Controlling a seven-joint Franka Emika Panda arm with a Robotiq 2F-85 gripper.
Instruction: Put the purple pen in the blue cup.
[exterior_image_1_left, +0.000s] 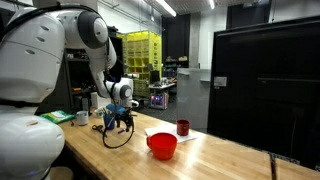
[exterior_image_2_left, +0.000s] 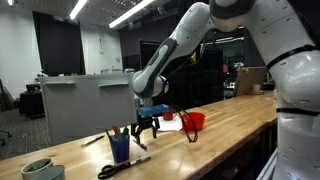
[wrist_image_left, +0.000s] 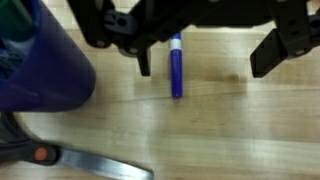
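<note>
The purple pen (wrist_image_left: 176, 72) has a white band and lies on the wooden table. It sits between my open fingers, close to one finger (wrist_image_left: 145, 62) and far from the other. My gripper (wrist_image_left: 205, 68) enters from the top of the wrist view, low over the table, and holds nothing. The dark blue cup (wrist_image_left: 38, 60) stands just beside it. In an exterior view the blue cup (exterior_image_2_left: 121, 149) holds several pens, with my gripper (exterior_image_2_left: 150, 124) right next to it. My gripper also shows in an exterior view (exterior_image_1_left: 118, 119).
Scissors (wrist_image_left: 85, 162) lie on the table near the blue cup, also seen in an exterior view (exterior_image_2_left: 121, 168). A red bowl (exterior_image_1_left: 162, 146) and a small dark red cup (exterior_image_1_left: 183, 127) stand further along the table. A pale teal cup (exterior_image_2_left: 38, 169) is at the table end.
</note>
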